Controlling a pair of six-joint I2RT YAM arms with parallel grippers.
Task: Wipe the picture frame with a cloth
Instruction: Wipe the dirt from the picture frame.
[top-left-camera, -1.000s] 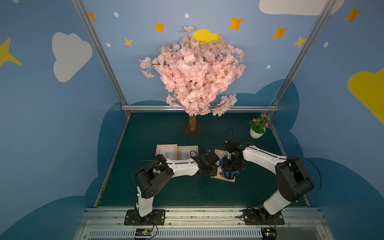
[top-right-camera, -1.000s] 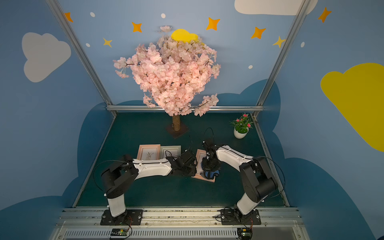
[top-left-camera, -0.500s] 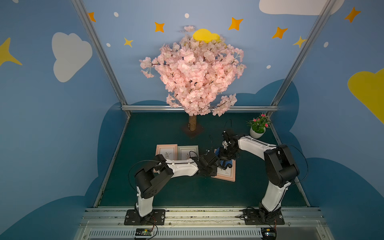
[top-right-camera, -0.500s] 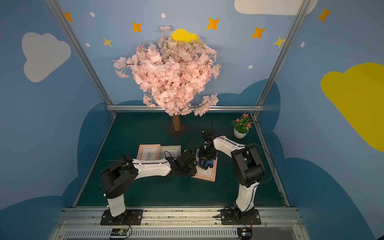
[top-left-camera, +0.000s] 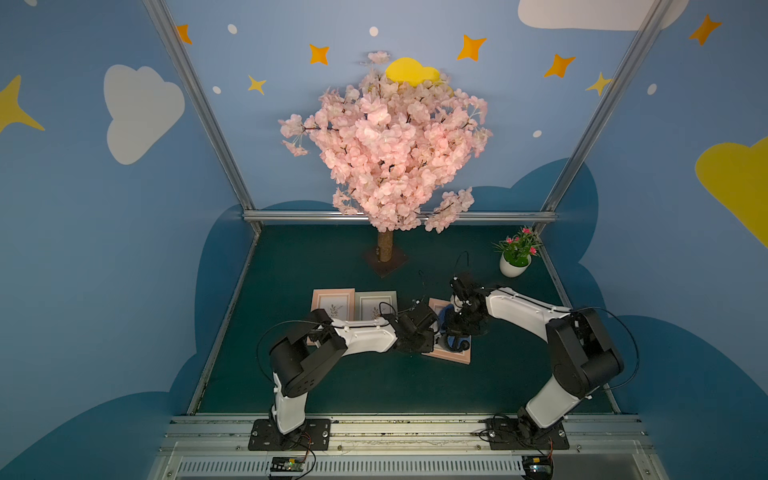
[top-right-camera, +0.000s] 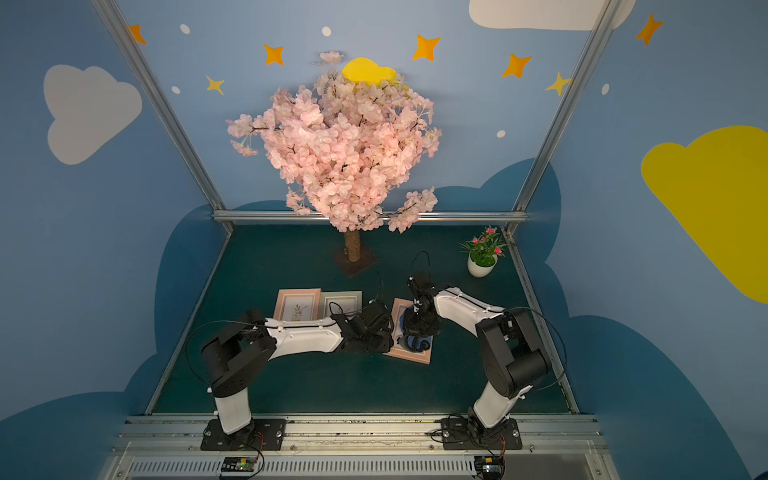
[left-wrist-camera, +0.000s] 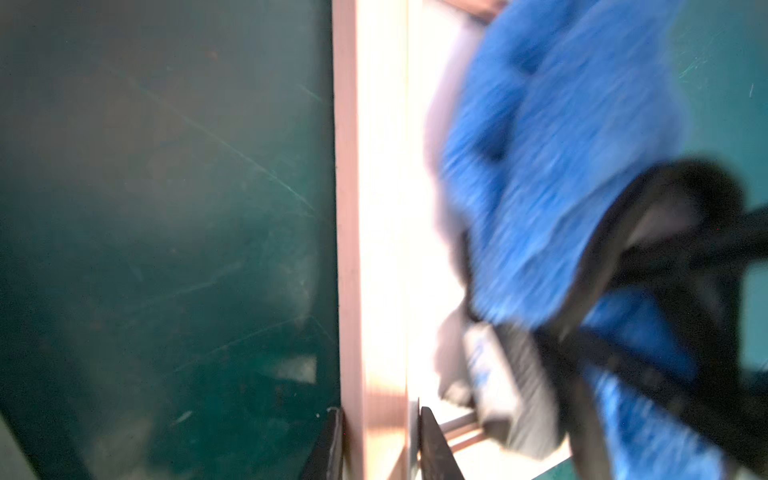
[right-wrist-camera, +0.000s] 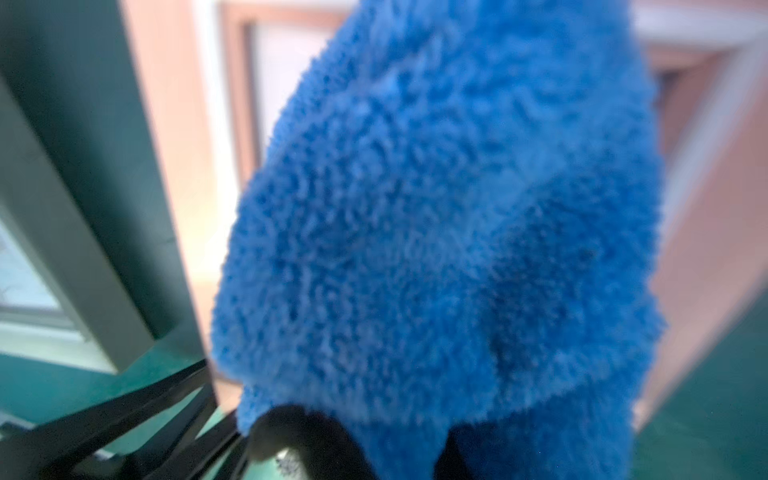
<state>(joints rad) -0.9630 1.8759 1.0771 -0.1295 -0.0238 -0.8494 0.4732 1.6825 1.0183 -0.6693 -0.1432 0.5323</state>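
Down on the green table the picture frame lies flat between the two arms. Its long axis runs from the robot's side toward the tree, a little askew, with the near end further left than the far end.

The left gripper is clamped on the frame's left long border. In the left wrist view a dark finger stands on either side of that pink strip.

The right gripper is over the middle of the frame, pinched tight on the cloth. The cloth is bunched into a blue lump that hangs from the jaws onto the frame's pale centre. Its longer stretch follows the frame's length, with blue showing both beyond and short of the gripper in both top views. The left wrist view is blurred, so how hard the cloth presses on the frame cannot be told.

Just to the left, a second pink frame and a grey-green frame lie side by side. A potted plant stands at the far right.
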